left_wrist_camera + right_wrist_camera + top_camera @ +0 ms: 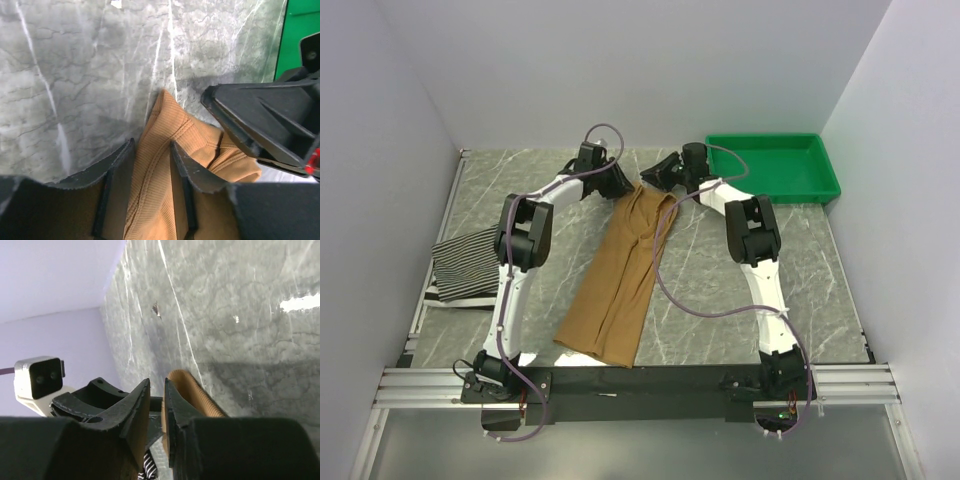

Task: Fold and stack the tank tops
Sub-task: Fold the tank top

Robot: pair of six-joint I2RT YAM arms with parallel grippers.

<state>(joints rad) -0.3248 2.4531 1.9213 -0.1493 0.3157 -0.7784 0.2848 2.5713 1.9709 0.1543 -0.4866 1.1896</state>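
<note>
The tan-brown tank top (pixel 615 285) lies as a long folded strip down the middle of the table. Both grippers meet at its far end. My left gripper (pixel 623 182) is open and low over that end, with a ribbed fold of the cloth (pixel 195 135) lying loose between its fingers (pixel 120 165). My right gripper (pixel 658 172) is open by a narrow gap and holds nothing; a rolled edge of the tan top (pixel 192 390) rests against the outside of one finger. A thin-striped tank top (pixel 470 262) lies folded flat at the left table edge.
A green tray (pixel 772 197) stands at the far right corner, just beyond the right arm. Grey walls close in the back and both sides. The two gripper heads sit almost touching each other over the cloth's far end.
</note>
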